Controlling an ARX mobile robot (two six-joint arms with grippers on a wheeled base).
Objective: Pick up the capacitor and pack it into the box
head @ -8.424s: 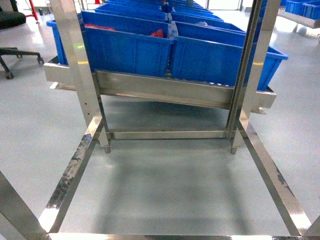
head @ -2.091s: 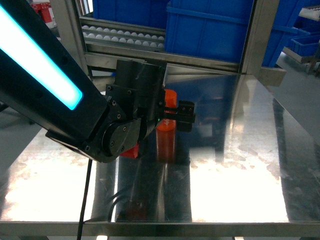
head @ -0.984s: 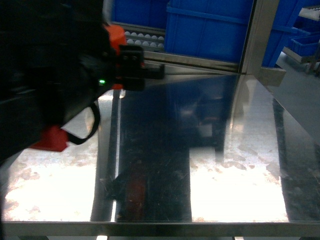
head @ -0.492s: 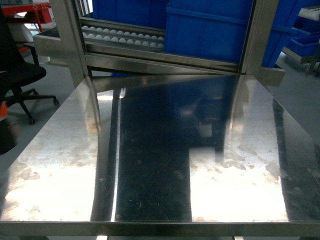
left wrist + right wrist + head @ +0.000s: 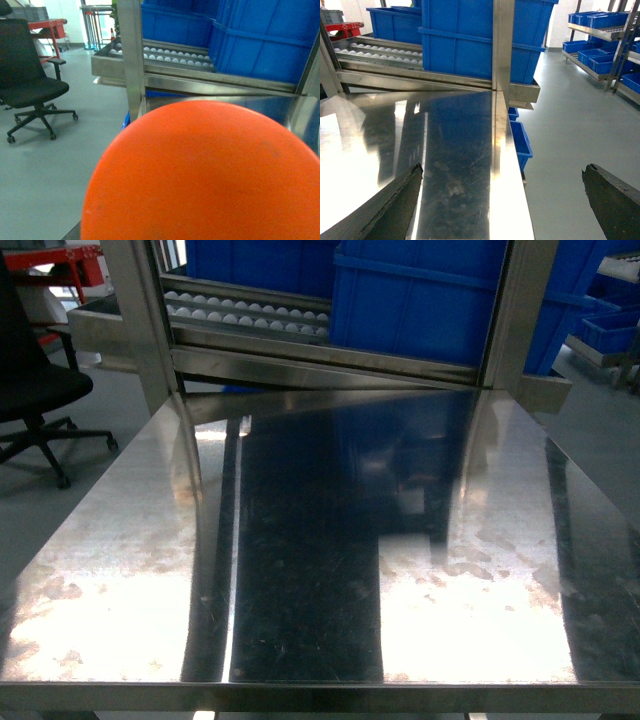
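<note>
The orange capacitor (image 5: 210, 175) fills the left wrist view, apparently held, though those fingers are hidden; right fingers (image 5: 395, 207) stand wide; no box on the table, so it may drop beside the surface (image 5: 120, 540).

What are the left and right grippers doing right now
Left: holding an orange object that fills its wrist view.
Right: open, jaws wide apart, holding nothing, in front of the steel table.

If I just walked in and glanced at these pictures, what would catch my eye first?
Probably the big orange capacitor filling the lower half of the left wrist view, so close that it blocks the camera. Next, the bare, shiny steel table mirroring light in the head view, with bright blue bins on the rack behind it.
</note>
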